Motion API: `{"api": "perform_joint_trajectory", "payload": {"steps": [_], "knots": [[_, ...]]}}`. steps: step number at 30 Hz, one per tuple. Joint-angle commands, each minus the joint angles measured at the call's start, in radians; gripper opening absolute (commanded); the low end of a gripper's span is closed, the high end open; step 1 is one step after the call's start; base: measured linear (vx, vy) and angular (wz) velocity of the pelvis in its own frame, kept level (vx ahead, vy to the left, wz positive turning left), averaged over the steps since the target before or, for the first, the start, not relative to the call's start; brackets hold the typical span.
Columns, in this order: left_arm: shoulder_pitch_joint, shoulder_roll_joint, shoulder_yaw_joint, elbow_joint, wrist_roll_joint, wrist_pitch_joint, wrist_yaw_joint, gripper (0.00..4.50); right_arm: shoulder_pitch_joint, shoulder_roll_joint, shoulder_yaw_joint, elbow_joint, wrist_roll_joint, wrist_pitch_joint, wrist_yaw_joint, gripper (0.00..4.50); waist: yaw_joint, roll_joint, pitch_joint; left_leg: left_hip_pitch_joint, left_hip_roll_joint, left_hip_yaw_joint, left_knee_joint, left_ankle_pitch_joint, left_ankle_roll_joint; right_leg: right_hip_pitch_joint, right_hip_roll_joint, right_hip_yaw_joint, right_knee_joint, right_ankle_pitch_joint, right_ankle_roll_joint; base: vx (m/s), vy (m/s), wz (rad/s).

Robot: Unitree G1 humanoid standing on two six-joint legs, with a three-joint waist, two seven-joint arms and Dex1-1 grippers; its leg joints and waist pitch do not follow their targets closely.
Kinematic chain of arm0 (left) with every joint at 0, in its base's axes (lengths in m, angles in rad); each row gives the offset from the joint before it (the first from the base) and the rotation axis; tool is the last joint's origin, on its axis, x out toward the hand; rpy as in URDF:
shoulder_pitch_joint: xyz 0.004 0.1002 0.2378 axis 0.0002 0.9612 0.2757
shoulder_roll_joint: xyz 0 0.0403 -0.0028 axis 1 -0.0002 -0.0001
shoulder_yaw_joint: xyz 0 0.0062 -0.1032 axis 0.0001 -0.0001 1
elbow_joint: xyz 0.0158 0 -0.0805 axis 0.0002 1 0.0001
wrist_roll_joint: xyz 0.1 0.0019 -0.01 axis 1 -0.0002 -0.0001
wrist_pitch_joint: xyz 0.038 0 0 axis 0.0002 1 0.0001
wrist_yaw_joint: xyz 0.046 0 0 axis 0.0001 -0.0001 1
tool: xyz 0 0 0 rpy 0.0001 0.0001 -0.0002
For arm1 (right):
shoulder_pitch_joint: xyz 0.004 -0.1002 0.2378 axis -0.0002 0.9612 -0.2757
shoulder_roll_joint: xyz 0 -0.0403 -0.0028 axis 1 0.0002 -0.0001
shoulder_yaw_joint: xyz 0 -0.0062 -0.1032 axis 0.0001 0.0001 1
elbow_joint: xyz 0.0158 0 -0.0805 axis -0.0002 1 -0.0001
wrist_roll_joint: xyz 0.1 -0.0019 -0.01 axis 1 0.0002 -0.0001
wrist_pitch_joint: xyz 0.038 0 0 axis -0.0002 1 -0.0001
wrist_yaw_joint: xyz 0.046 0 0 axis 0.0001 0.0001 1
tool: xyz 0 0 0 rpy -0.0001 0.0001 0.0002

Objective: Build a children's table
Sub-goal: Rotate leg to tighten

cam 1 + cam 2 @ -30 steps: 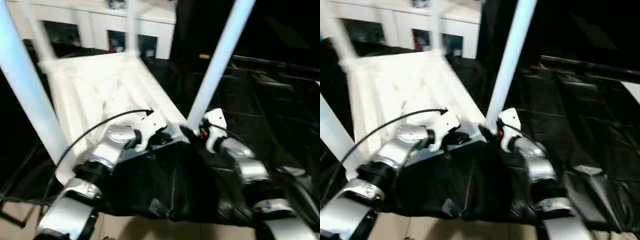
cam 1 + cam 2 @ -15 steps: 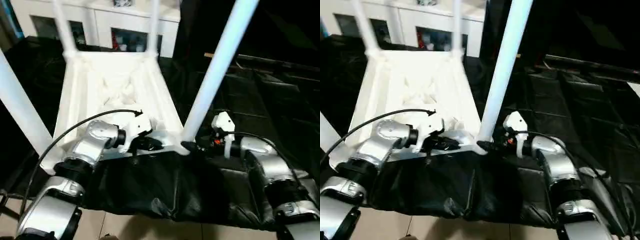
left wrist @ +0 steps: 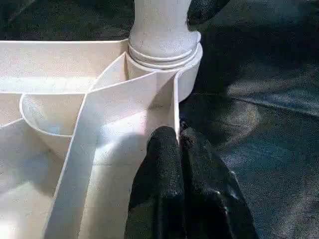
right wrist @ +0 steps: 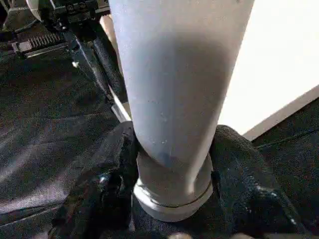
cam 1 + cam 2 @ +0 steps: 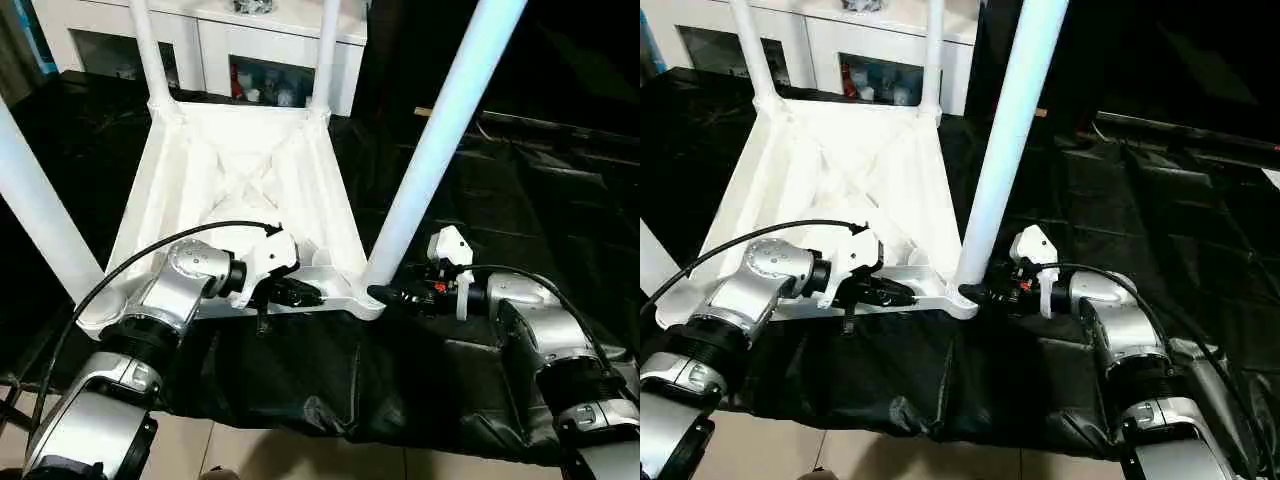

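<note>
Overhead, the children's table (image 5: 235, 190) lies upside down on a black sheet (image 5: 520, 190), ribbed underside up, four tube legs standing in its corner sockets; a white cabinet (image 5: 250, 40) sits at twelve o'clock. The near-right leg (image 5: 440, 140) rises at five o'clock of the top.

From the left wrist, the left tool (image 3: 179, 149) is pinched closed on the thin near rim (image 3: 175, 107) beside that socket.

From the right wrist, the right tool (image 4: 172, 164) clasps the leg's base. Hollow plastic looks light, stiff and smooth, so low grips near sockets seem safest.
</note>
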Motion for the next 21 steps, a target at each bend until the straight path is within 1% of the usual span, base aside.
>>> {"api": "perform_joint_trajectory", "payload": {"steps": [1, 8, 10, 11, 16, 18, 19, 20, 21], "knots": [[-0.003, -0.018, -0.031, 0.008, 0.012, 0.000, -0.007, 0.00, 0.014, 0.008, 0.033, -0.024, -0.009, 0.019, 0.031, 1.90, -0.002, 0.008, -0.057, 0.005, 0.027, 0.005, -0.055, -0.141, 0.054, 0.056, -0.062, 0.046, -0.057, -0.067, -0.247, 0.000, 0.000, 0.00], [0.011, -0.027, -0.034, -0.001, 0.010, 0.005, -0.007, 0.00, 0.057, 0.017, 0.044, -0.054, -0.014, 0.027, 0.007, 1.88, 0.000, 0.007, -0.057, 0.005, 0.027, 0.005, -0.055, -0.138, 0.057, 0.057, -0.062, 0.046, -0.057, -0.067, -0.242, 0.000, 0.000, 0.00], [0.012, -0.026, -0.035, 0.000, 0.010, 0.005, -0.009, 0.00, 0.057, 0.019, 0.040, -0.054, -0.013, 0.027, 0.000, 1.88, -0.001, 0.008, -0.056, 0.005, 0.027, 0.004, -0.056, -0.149, 0.052, 0.056, -0.063, 0.046, -0.060, -0.092, -0.237, 0.000, 0.000, 0.00], [0.011, -0.025, -0.036, 0.001, 0.010, 0.005, -0.010, 0.00, 0.054, 0.020, 0.036, -0.053, -0.010, 0.031, -0.003, 1.88, -0.002, 0.011, -0.057, 0.005, 0.027, 0.004, -0.056, -0.156, 0.048, 0.056, -0.062, 0.046, -0.061, -0.098, -0.235, 0.000, 0.000, 0.00], [0.009, -0.025, -0.036, 0.000, 0.011, 0.011, -0.002, 0.00, 0.044, 0.029, 0.025, -0.052, -0.001, 0.043, -0.022, 1.88, -0.002, 0.009, -0.058, 0.005, 0.026, 0.003, -0.055, -0.147, 0.047, 0.057, -0.061, 0.046, -0.057, -0.075, -0.239, 0.000, 0.000, 0.00], [0.008, -0.028, -0.035, -0.003, 0.016, 0.022, 0.017, 0.00, 0.044, 0.035, 0.019, -0.054, -0.001, 0.048, -0.040, 1.88, -0.003, 0.009, -0.057, 0.005, 0.027, 0.003, -0.055, -0.153, 0.046, 0.057, -0.062, 0.046, -0.058, -0.084, -0.238, 0.000, 0.000, 0.00], [0.007, -0.030, -0.035, -0.003, 0.020, 0.029, 0.030, 0.00, 0.044, 0.039, 0.015, -0.055, -0.001, 0.051, -0.052, 1.88, -0.002, 0.005, -0.055, 0.004, 0.026, 0.003, -0.057, -0.160, 0.044, 0.056, -0.063, 0.045, -0.060, -0.113, -0.231, 0.000, 0.000, 0.00], [0.004, -0.050, -0.034, -0.003, 0.041, 0.069, 0.098, 0.00, 0.044, 0.074, -0.007, -0.041, -0.014, 0.041, -0.155, 1.87, -0.004, 0.008, -0.052, 0.005, 0.028, 0.003, -0.060, -0.179, 0.035, 0.052, -0.064, 0.046, -0.065, -0.153, -0.222, 0.000, 0.000, 0.00], [0.004, -0.053, -0.033, -0.002, 0.043, 0.072, 0.106, 0.00, 0.045, 0.078, -0.009, -0.039, -0.014, 0.042, -0.165, 1.87, -0.004, 0.009, -0.050, 0.006, 0.029, 0.000, -0.062, -0.204, 0.020, 0.050, -0.066, 0.045, -0.071, -0.208, -0.209, 0.000, 0.000, 0.00]]}}
